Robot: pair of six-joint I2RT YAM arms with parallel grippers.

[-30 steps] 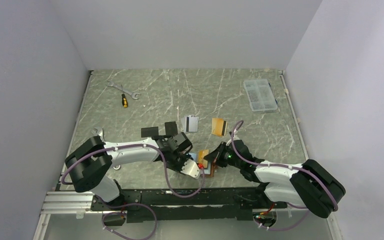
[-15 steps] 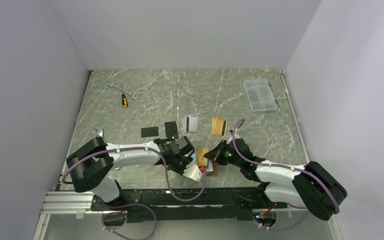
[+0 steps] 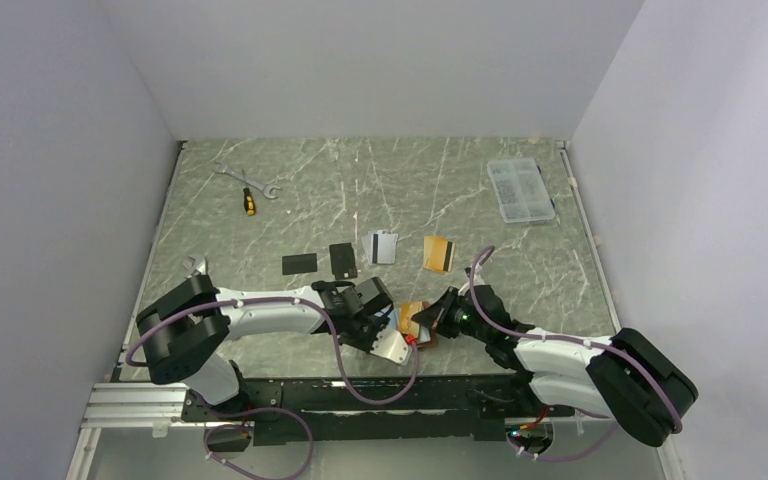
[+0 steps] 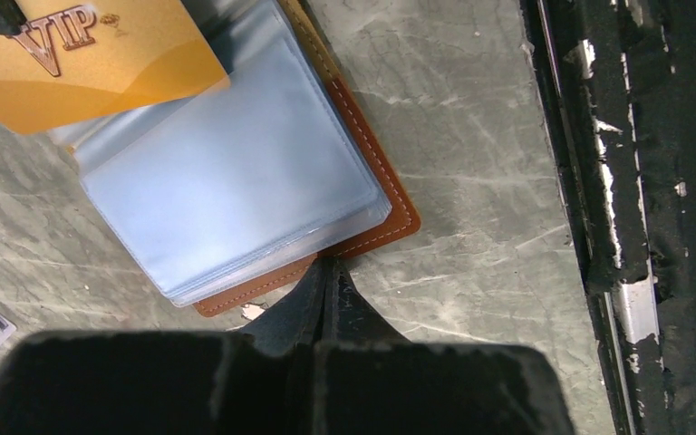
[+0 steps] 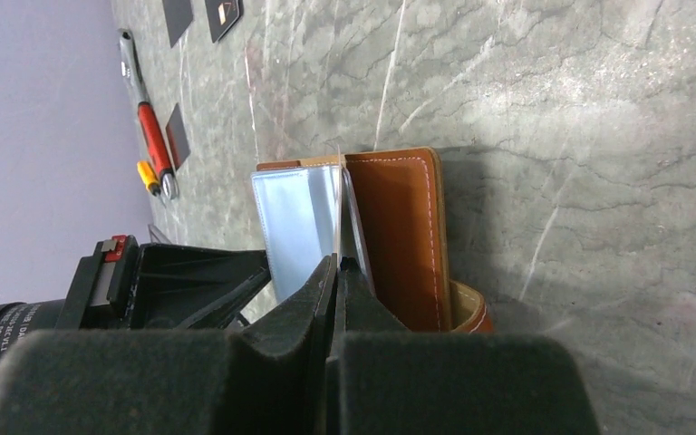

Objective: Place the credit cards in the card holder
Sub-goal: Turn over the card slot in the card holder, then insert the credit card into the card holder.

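Observation:
The card holder (image 4: pixel 362 245) lies open near the table's front edge, brown leather with light blue-grey sleeves (image 5: pixel 294 217). My left gripper (image 4: pixel 331 272) is shut on the holder's brown left edge. My right gripper (image 5: pixel 337 267) is shut on an orange VIP card (image 4: pixel 91 63). It holds the card edge-on over the open sleeves (image 3: pixel 408 316). On the table behind lie two black cards (image 3: pixel 299 263) (image 3: pixel 343 260), a silver-grey card (image 3: pixel 382 247) and an orange striped card (image 3: pixel 438 253).
A wrench (image 3: pixel 245 177) and a yellow-handled screwdriver (image 3: pixel 249 201) lie at the back left. Another wrench (image 3: pixel 196 265) lies beside the left arm. A clear compartment box (image 3: pixel 520 188) stands at the back right. The black front rail (image 4: pixel 643 227) runs close beside the holder.
My left gripper has moved slightly nearer, onto the holder's edge. My right gripper, still holding the orange card, has barely moved.

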